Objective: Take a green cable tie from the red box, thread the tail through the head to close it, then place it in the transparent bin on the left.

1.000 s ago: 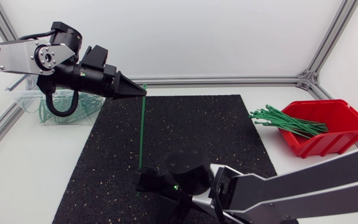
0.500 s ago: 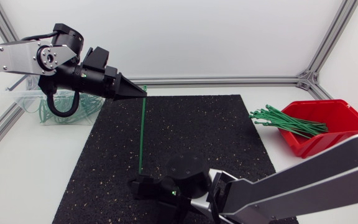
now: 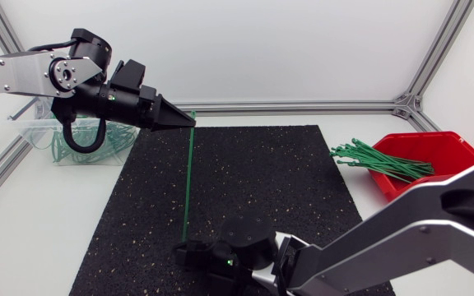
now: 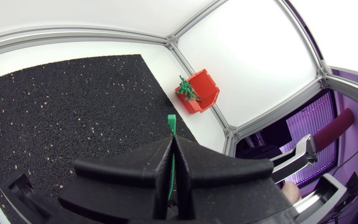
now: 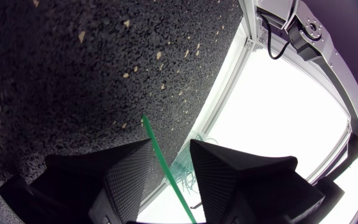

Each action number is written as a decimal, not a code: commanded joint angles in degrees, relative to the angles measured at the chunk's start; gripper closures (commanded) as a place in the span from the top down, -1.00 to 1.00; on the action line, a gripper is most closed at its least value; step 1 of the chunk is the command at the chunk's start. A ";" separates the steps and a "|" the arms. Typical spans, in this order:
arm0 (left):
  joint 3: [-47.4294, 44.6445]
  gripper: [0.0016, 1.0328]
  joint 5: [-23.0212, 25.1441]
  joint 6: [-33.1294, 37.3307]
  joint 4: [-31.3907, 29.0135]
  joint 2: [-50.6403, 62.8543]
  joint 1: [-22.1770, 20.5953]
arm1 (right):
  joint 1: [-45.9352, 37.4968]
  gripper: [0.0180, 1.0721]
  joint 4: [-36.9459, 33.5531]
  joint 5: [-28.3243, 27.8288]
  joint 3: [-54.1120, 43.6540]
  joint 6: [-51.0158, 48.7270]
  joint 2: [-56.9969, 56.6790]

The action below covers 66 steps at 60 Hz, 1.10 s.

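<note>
Change: our right gripper [image 3: 186,249] has slid back towards the near edge of the black mat [image 3: 286,173] and a little to our left. Its arm now comes in higher at the right side of the head view. More of the green cable tie [image 3: 186,181] now shows above it.
Unchanged: our left gripper [image 3: 190,122] has barely moved and holds the tie where it did.
Left gripper state: fingers pressed together on the far end of the tie. A short green stub pokes out past the tips in the left wrist view.
Right gripper state: fingers apart. The strap passes through the gap between them, and we see no contact on either side.
What this means: we judge that the right gripper has backed along the strap to reach its free end. Threading has not yet begun and the tie is not closed.
Where the tie is: over the mat's left half, hanging from the left gripper down to the right gripper.
Long axis: nearly straight, running from the mat's far edge towards its near edge, unbent.
Which end is which: we cannot tell head from tail.
Red box [image 3: 459,160]: at our right, spare ties [image 3: 377,160] jutting over its rim.
Transparent bin [image 3: 35,136]: at our left, behind the left arm, well apart from the tie.
</note>
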 commanded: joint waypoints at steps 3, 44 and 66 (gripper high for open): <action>1.45 -0.94 -0.31 1.55 -0.70 0.90 -0.46 | -0.70 -0.14 0.91 -0.17 -0.06 -1.21 1.51; 1.63 -0.94 -0.75 1.55 -0.70 1.16 -0.63 | -1.50 -0.46 1.61 -0.70 0.56 -1.21 3.10; 1.45 -0.94 -0.93 1.55 -0.70 0.81 -0.89 | -1.06 -0.65 2.49 -1.32 -0.23 -1.03 3.18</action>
